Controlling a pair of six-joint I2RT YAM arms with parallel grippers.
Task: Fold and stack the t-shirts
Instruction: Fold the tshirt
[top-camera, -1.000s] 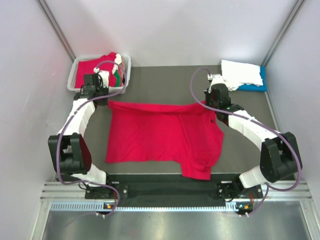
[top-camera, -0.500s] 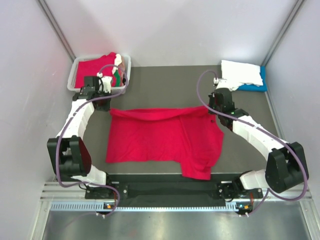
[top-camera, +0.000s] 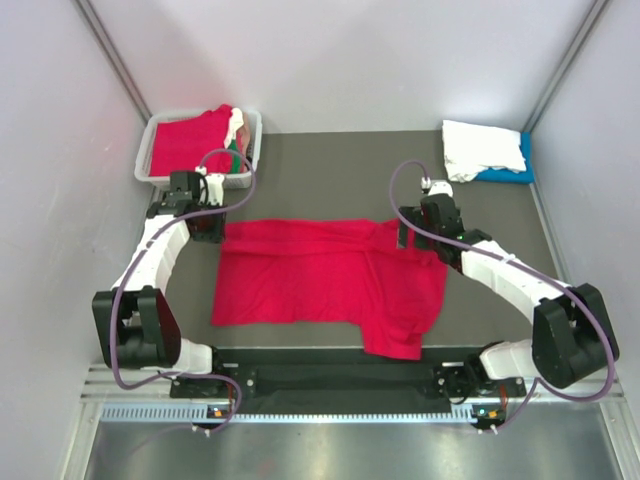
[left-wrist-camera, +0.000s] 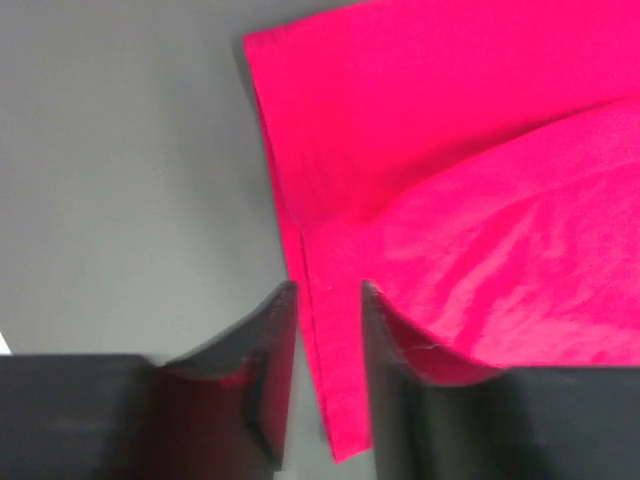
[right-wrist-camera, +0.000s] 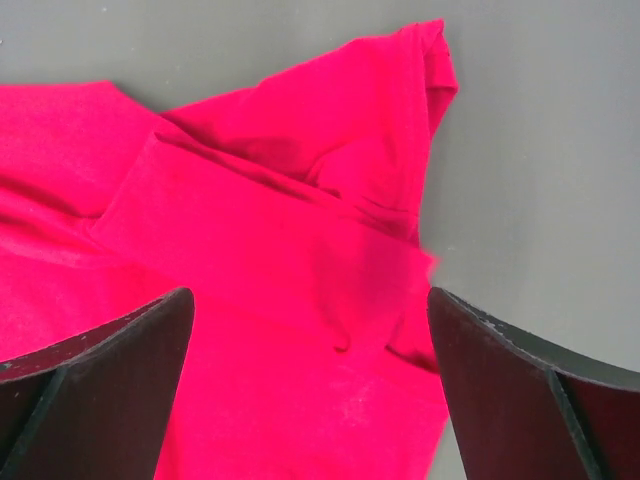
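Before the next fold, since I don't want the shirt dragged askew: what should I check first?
1. Right gripper open, nothing pinched: ok. The jaws stand wide over the cloth.
2. Left gripper let go: cannot tell. Its fingers stand close, with the hem between them.
3. Red t-shirt lying flat: not ok. A folded band runs along its far edge, and its right end is rumpled.
4. Folded white and blue stack clear of both arms: ok.
5. Tub clear of the left wrist: cannot tell. The wrist sits right by its near wall.
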